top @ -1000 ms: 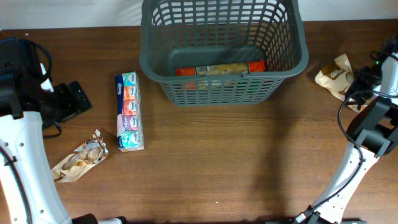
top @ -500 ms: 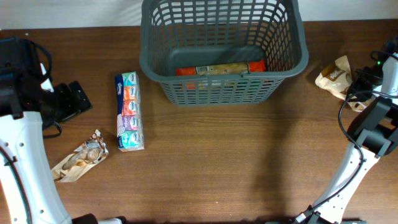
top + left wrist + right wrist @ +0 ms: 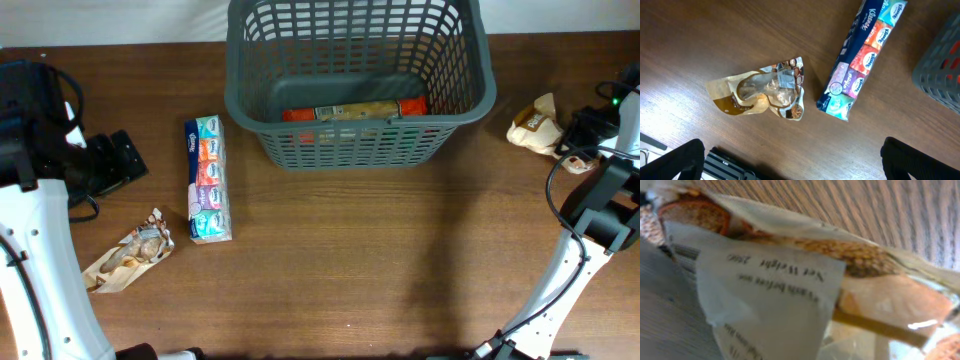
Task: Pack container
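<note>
The container (image 3: pixel 360 140), a dark grey slotted basket, stands at the back centre with a red and orange packet (image 3: pixel 355 111) lying in it. At the right edge a beige snack pouch (image 3: pixel 530 125) lies on the table, and my right gripper (image 3: pixel 572 135) is shut on its right end. The pouch's label (image 3: pixel 770 285) fills the right wrist view, hiding the fingers. My left gripper (image 3: pixel 118 160) hangs open and empty at the far left (image 3: pixel 795 172). A brown snack pouch (image 3: pixel 762 92) and a Kleenex tissue pack (image 3: pixel 862 55) lie ahead of it.
The tissue pack (image 3: pixel 207 180) lies lengthwise left of the basket, the brown pouch (image 3: pixel 130 255) nearer the front left. The basket's corner (image 3: pixel 945 65) shows at the right of the left wrist view. A dark ribbed part (image 3: pixel 725 167) sits beside the left finger.
My right gripper has closed on the beige pouch, which has bunched up and shifted slightly. The left arm and the other items have not moved.
</note>
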Robot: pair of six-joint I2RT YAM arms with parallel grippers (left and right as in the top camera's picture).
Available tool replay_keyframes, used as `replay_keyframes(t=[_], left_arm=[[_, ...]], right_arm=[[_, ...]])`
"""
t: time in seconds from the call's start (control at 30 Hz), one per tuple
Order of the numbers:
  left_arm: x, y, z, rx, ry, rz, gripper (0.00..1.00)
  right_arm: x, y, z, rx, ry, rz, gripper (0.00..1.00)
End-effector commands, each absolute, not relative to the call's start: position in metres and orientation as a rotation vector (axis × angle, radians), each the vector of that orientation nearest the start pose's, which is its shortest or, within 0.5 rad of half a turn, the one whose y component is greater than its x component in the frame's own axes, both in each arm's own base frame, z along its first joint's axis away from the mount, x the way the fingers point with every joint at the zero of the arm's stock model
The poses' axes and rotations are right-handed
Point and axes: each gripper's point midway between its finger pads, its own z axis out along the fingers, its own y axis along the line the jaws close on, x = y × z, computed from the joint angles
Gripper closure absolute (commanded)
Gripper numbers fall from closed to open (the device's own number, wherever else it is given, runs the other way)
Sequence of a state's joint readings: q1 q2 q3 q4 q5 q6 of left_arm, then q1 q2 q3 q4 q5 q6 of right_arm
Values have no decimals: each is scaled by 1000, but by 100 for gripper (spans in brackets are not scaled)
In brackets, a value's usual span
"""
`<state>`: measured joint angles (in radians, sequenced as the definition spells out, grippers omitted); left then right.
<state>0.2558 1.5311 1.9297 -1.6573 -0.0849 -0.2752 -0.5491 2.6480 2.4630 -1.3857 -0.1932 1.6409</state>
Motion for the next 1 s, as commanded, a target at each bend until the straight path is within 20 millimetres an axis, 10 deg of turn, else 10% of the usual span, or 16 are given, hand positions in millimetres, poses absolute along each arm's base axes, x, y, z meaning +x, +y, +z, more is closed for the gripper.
replay_keyframes(t=[0.0,0.37,0.77,0.97], left_arm=[[274,88,293,-748,2732,117,1],[274,88,293,-748,2732,117,1],[274,88,293,-748,2732,117,1],[274,88,293,-748,2732,117,1]], right_arm=[[449,-214,-4,-2543,-1462,-338,96],[475,-226,30,-2390,-1910,-493,96],[523,-253,208,-2334,-2699,-801,96],[518,-255,246,-2375,-2781,-809,93]])
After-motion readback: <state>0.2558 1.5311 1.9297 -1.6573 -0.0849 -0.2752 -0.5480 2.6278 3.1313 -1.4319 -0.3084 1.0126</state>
